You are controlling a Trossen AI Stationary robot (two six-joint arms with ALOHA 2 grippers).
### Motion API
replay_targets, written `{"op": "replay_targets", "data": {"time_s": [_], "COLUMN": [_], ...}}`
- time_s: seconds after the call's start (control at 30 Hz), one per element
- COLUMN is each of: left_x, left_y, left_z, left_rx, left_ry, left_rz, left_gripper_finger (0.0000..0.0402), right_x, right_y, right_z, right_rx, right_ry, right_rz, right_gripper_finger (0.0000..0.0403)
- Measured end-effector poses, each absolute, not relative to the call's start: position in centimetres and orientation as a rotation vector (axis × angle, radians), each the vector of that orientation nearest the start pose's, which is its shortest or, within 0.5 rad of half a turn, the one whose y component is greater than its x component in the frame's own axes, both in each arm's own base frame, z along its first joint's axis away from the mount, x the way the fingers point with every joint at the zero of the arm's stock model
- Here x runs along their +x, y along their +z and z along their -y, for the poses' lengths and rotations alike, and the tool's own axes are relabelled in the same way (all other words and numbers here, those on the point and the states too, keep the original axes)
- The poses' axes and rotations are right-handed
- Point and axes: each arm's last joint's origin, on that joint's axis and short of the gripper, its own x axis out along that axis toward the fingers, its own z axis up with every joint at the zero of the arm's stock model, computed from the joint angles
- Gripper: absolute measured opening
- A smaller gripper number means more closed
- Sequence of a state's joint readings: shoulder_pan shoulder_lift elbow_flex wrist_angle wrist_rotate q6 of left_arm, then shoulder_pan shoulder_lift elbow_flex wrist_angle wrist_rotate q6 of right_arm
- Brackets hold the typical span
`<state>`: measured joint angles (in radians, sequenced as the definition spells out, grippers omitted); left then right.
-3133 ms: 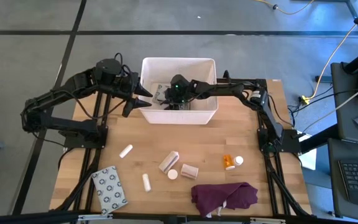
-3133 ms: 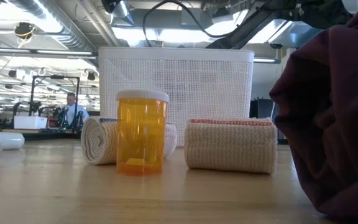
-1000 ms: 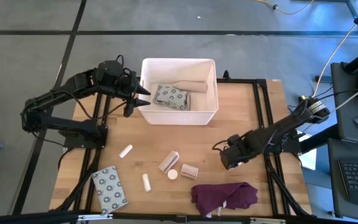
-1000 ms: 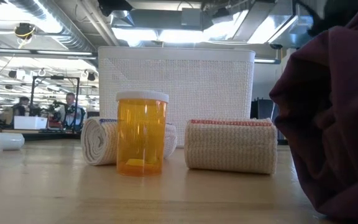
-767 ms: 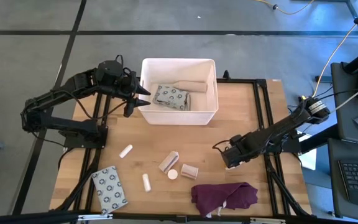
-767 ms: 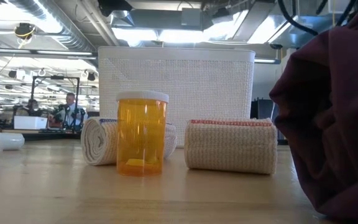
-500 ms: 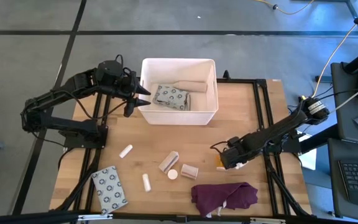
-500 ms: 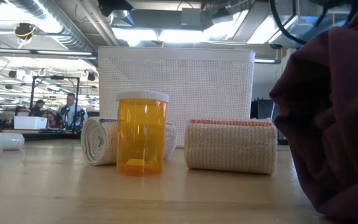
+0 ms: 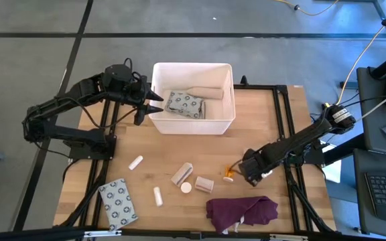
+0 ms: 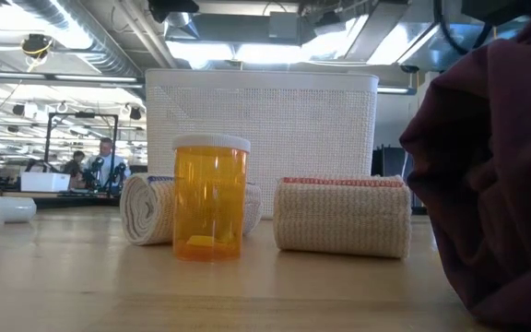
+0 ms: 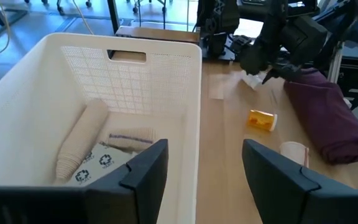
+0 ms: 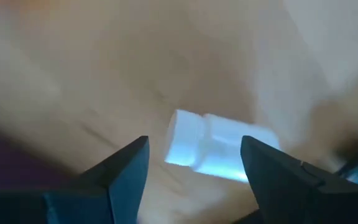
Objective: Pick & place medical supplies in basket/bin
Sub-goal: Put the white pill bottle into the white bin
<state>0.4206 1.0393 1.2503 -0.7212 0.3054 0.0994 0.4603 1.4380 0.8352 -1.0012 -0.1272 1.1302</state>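
Watching: I have the right gripper (image 9: 241, 175) low over the wood, toward the table's right side.
Right jaws: spread wide, nothing pinched; in the right wrist view a blurred white-capped bottle (image 12: 219, 151) lies on the wood in the gap ahead of my fingers (image 12: 124, 171), apart from both.
Pill bottle: from above I see its orange body and white cap just beside my gripper's tip; the left wrist view shows the orange bottle (image 11: 262, 119) lying on its side.
Contact: I cannot tell whether either finger touches it.
Purple cloth: the dark purple cloth (image 9: 242, 211) sits just beside my right gripper, on the near-edge side.
Rolls: a beige roll (image 9: 204, 183) and a white cap-like disc (image 9: 186, 188) lie just past the bottle, away from my arm; a longer roll (image 9: 182, 173) beside them.
Open room: bare wood runs between my right gripper and the white tub (image 9: 193, 124).
Tub: it already holds a patterned packet (image 9: 184, 104) and a beige roll (image 9: 203, 92).
Left gripper: the left gripper (image 9: 154, 102) hangs at the tub's outer wall, jaws apart, holding nothing.
Far corner: another patterned packet (image 9: 118, 202) and two small white tubes (image 9: 135, 162) (image 9: 157, 195) lie well apart from my right gripper.
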Motion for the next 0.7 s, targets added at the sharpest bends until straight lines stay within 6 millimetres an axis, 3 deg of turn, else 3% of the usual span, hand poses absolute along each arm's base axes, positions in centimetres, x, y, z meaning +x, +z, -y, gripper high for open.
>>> {"op": "replay_targets", "data": {"time_s": [0.13,0.3,0.47,0.7], "left_x": [18.3,18.3,18.3,18.3], "left_y": [39.4,39.4,39.4,39.4], "left_z": [-7.2,-7.2,-7.2,-7.2], "left_rx": [-0.083,-0.091,-0.098,-0.120], "left_ry": [0.089,0.091,0.093,0.099], "left_rz": [-0.482,-0.482,-0.482,-0.481], "left_gripper_finger": [0.0198,0.0198,0.0198,0.0198], "right_x": [19.0,18.4,17.6,17.4], "right_y": [18.0,17.7,16.2,15.1], "right_z": [-10.1,-10.0,-9.7,-9.3], "right_rx": [0.322,0.046,-0.032,-0.105], "right_ry": [-0.181,0.075,0.203,0.197], "right_rz": [-1.696,-1.731,-1.748,-1.709], "right_gripper_finger": [0.0255,0.0255,0.0255,0.0255]}}
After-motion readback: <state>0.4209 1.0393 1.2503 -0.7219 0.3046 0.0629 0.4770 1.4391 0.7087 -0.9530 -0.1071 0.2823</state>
